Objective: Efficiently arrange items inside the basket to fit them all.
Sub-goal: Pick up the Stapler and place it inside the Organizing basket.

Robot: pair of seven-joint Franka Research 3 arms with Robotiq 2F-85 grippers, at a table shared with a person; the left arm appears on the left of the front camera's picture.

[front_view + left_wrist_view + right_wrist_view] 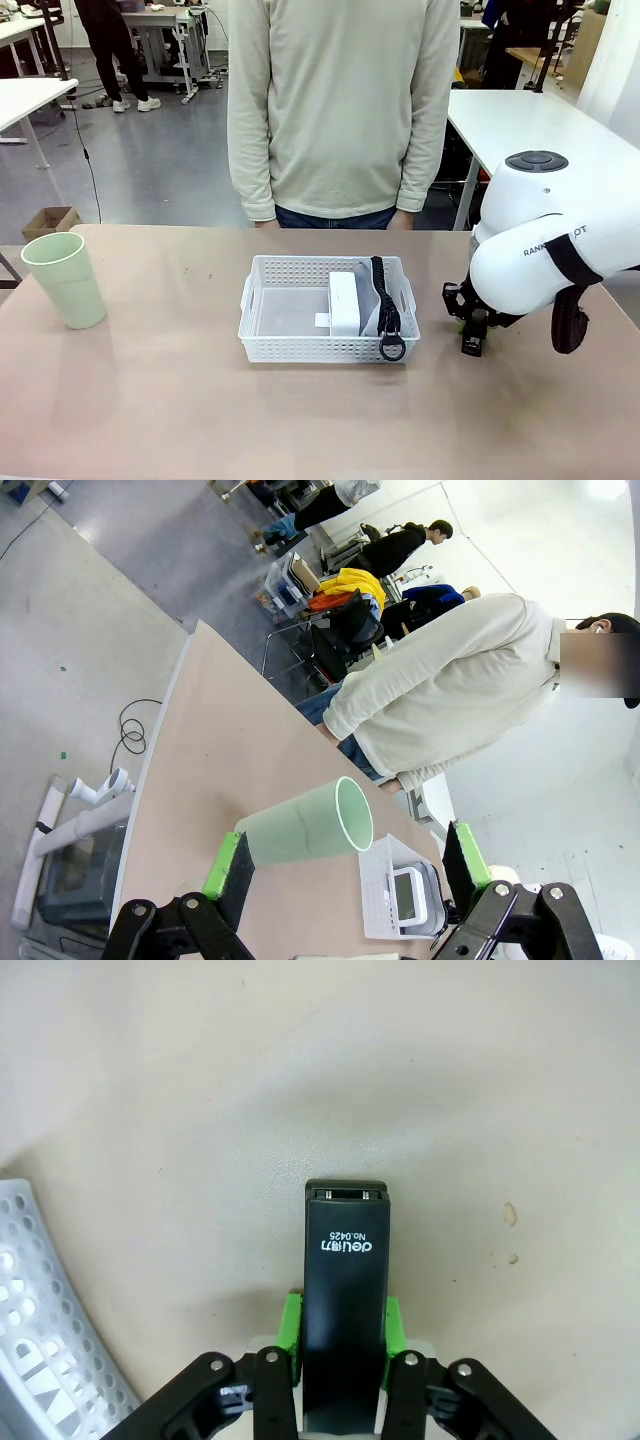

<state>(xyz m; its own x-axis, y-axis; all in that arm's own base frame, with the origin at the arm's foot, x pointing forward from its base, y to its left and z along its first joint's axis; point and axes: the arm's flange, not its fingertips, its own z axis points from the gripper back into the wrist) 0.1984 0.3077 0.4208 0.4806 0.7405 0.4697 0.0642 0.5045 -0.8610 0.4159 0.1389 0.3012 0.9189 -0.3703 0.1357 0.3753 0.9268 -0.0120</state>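
In the right wrist view a black stapler (345, 1280) lies on the table, and my right gripper (343, 1325) is shut on it with a green pad on each side. In the front view that gripper (472, 335) stands low over the table, just right of the white basket (300, 345). In the basket's right half a white box (344, 303) stands beside the grey pouch (369, 305), whose black strap (384, 300) hangs over the front rim. The pale green cup (65, 279) stands upright at the far left. My left gripper (345, 860) is open in the air, with the cup (300, 828) well beyond it.
A person in a pale sweater (340, 110) stands at the table's far edge, arms down. The basket's left half (285, 310) holds nothing. Bare tabletop lies between cup and basket. A basket corner (40, 1340) shows left of the stapler.
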